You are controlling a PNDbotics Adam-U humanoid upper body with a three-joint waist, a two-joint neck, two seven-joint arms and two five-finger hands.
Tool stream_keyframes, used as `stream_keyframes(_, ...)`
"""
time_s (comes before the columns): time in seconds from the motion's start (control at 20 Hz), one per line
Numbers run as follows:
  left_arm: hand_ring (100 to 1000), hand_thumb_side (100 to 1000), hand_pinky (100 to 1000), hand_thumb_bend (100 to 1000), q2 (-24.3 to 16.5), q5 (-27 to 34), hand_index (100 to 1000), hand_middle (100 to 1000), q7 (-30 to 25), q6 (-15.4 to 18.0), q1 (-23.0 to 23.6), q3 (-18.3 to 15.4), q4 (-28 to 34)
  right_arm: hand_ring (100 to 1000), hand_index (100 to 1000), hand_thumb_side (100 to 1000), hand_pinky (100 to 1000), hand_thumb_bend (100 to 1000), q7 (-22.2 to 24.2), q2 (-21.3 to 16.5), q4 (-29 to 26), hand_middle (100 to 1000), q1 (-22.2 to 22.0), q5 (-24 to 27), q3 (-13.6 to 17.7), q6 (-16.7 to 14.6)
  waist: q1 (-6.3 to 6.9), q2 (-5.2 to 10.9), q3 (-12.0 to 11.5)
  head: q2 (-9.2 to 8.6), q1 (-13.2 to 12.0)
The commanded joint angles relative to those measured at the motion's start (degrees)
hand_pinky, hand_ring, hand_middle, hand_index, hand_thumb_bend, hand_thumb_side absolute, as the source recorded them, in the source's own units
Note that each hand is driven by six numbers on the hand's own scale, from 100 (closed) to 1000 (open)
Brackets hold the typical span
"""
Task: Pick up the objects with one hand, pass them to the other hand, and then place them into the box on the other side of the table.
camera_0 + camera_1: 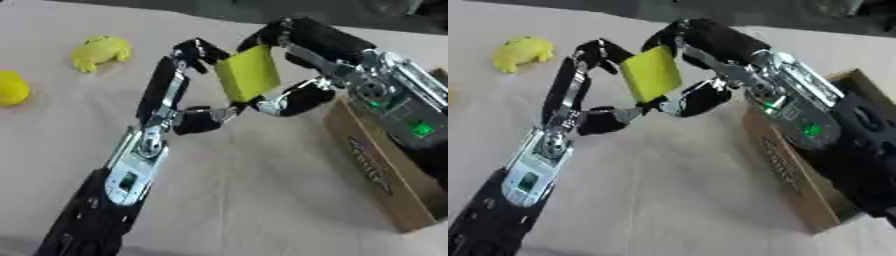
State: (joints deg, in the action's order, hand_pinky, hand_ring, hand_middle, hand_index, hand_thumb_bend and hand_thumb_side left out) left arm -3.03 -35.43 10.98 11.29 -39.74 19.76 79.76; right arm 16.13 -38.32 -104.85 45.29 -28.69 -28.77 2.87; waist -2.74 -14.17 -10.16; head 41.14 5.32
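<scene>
A pale beige tablecloth (262, 200) covers the table — beyond its far edge, dark floor (219, 10).

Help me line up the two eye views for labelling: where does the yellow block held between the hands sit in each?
Left eye view: the yellow block is above centre, between the left hand and the right hand.
Right eye view: the block lies further left, upper middle.
Shared landmark: the cardboard box at the right, below the right arm.

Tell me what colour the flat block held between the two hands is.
Yellow; the block shows best in the left eye view, between the left hand and right hand.
</scene>
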Motion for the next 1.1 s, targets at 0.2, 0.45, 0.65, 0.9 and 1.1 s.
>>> stream_keyframes(0.2, 750, 136, 654, 999, -3.11, -2.72, 806, 726, -0.9, -1.07, -0.62, -1.32, 0.28, 641, 689, 387, 893, 100, 2.2, -4.31, -5.63, 526, -0.05, 1.92, 1.47, -0.38, 0.69, 1.78, 0.71, 0.26, 0.14)
stream_keyframes(0.45, 760, 135, 670, 1000, -6.05, -4.01, 809, 726, -2.47, -2.1, -0.63, -2.18, -0.25, 643, 695, 353, 893, 100, 2.93, -5.94, -7.9, 529, -1.09, 3.32, 2.79, 0.88, 1.12, 2.16, 1.2, 0.53, 0.27)
stream_keyframes(0.65, 754, 177, 666, 985, -11.06, -2.34, 804, 717, -2.82, -3.82, 0.44, -3.26, -0.87, 658, 710, 255, 901, 100, 0.23, -9.1, -9.61, 547, -4.26, 6.55, 6.78, 2.6, 1.51, 2.47, 1.76, 0.72, 0.46)
stream_keyframes(0.9, 748, 191, 664, 960, -18.3, 1.26, 796, 710, -2.67, -6.29, 2.63, -4.88, 1.2, 680, 750, 174, 908, 100, -6.94, -12.91, -9.74, 586, -11.28, 15.0, 13.91, 4.65, 2.08, 2.24, 2.14, 0.57, 1.83)
stream_keyframes(1.1, 740, 188, 655, 947, -23.27, 2.9, 791, 705, -2.07, -8.51, 4.93, -7.22, 5.06, 702, 775, 198, 910, 100, -10.8, -16.57, -9.74, 612, -18.35, 20.29, 19.7, 6.14, 2.24, 1.89, 2.38, 0.48, 2.96)
